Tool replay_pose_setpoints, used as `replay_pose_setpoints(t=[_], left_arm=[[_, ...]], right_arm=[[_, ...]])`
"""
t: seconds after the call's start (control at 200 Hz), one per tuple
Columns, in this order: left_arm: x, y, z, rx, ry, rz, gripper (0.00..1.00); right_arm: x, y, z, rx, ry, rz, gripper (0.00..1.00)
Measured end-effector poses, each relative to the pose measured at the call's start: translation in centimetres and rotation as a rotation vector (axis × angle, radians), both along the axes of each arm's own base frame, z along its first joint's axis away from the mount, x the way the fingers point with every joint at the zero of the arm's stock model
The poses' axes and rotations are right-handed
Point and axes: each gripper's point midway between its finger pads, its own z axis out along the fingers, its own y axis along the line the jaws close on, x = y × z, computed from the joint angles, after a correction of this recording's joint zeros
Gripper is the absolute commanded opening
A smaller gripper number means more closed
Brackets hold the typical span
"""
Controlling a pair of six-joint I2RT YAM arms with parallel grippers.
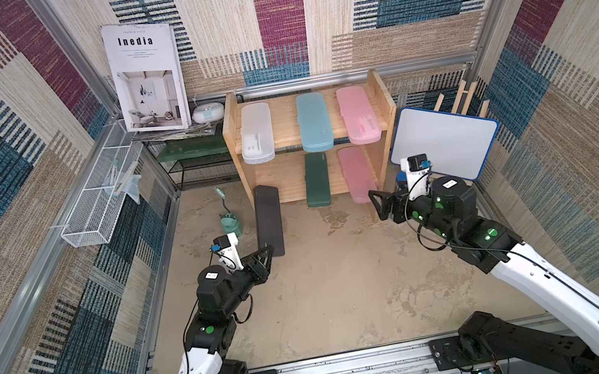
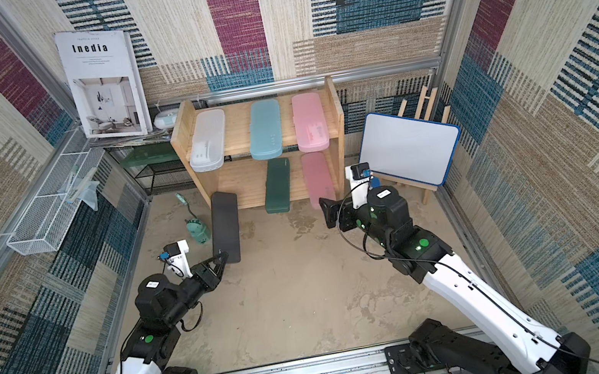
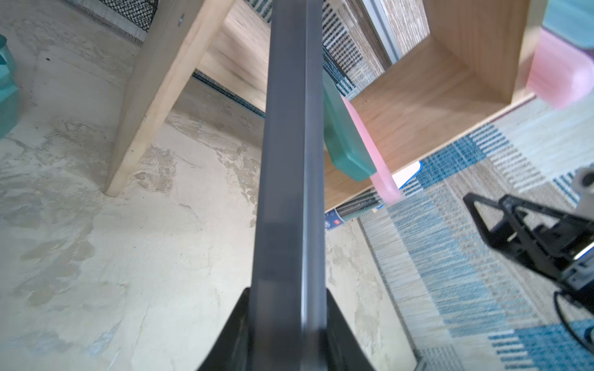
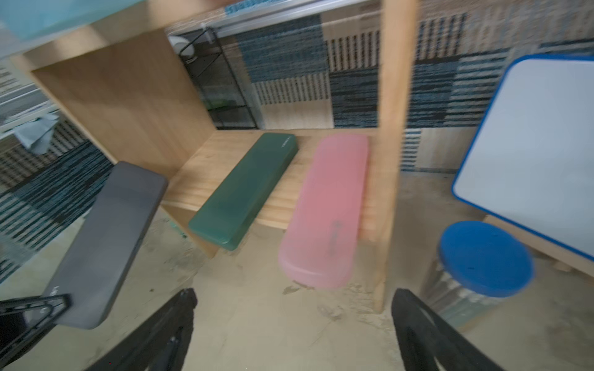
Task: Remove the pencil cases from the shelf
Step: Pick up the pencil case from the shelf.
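The left fingers (image 1: 268, 250) are clenched on the near end of the black pencil case (image 1: 268, 220). The case slants out in front of the wooden shelf (image 1: 383, 99), with its far end by the left of the lower tier; I cannot tell whether it touches the wood there. The right fingers (image 1: 381, 206) are spread wide with nothing between them, hovering above the table (image 1: 324, 284) just in front of the shelf's right side panel. On the top tier the frosted white case (image 1: 257, 134), the light blue case (image 1: 314, 121) and a pink case (image 1: 358, 115) lie side by side, each overhanging the front edge. Below them, the dark green case (image 1: 317, 179) and the second pink case (image 1: 358, 179) lie on the lower tier, their near ends poking out past it.
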Motion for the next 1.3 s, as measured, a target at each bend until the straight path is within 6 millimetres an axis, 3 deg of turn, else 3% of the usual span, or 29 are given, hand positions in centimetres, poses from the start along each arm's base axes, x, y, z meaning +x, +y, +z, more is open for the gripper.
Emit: replay_pose_setpoints(t=[0.155,0.29,0.396,0.631,0.741,1.187,1.302], left_arm=[[-3.2,-0.4,-0.9,0.074,-0.093,-0.045,0.21],[-4.6,-0.1,-0.6,0.106,-0.15,-0.039,0.2],[-5.0,0.2,-0.2,0.124,-0.174,-0.023,0.2],[-5.1,0.6,0.7,0.154,-0.203,-0.003,0.2],[-5.1,0.8,0.9,0.161,-0.214,0.011,0.2],[-5.0,1.2,1.0,0.168,-0.223,0.032,0.2],[-5.1,1.3,0.9,0.168,-0.227,0.036,0.21]], right_arm=[[-2.2,7.6,-1.2,0.067,0.08,0.177,0.99],[-3.2,13.7,-2.2,0.127,0.163,0.289,0.99],[-3.8,17.3,-2.7,0.176,0.22,0.351,0.99],[-4.4,23.5,-1.6,0.273,0.284,0.451,0.99],[-4.6,25.4,-2.4,0.285,0.331,0.474,0.99],[-4.2,29.5,-5.6,0.257,0.432,0.475,1.0],[-4.5,29.9,-5.7,0.256,0.437,0.482,0.9]])
